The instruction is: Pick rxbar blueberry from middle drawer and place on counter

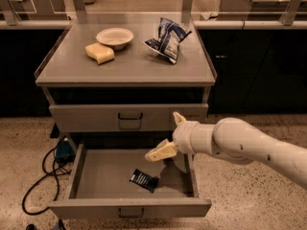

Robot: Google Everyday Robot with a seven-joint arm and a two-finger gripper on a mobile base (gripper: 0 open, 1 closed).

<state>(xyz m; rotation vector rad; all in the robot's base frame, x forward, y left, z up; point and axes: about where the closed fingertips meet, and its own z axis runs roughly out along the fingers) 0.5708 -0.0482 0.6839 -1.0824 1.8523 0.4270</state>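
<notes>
The rxbar blueberry [143, 179], a small dark wrapper with white print, lies flat on the floor of the pulled-out middle drawer [91, 176], right of centre and near its front. My gripper [169, 136] is open and empty, its fingers spread wide. It hangs over the drawer's back right part, above and a little right of the bar, not touching it. One finger [161, 152] points down-left toward the bar. The counter [129, 63] is the grey-beige cabinet top above.
On the counter stand a white bowl [114, 36], a yellow sponge [100, 52] and a blue-and-white chip bag [168, 39]. A closed drawer [96, 116] sits above the open one. A black cable and a blue box [63, 150] lie on the floor at left.
</notes>
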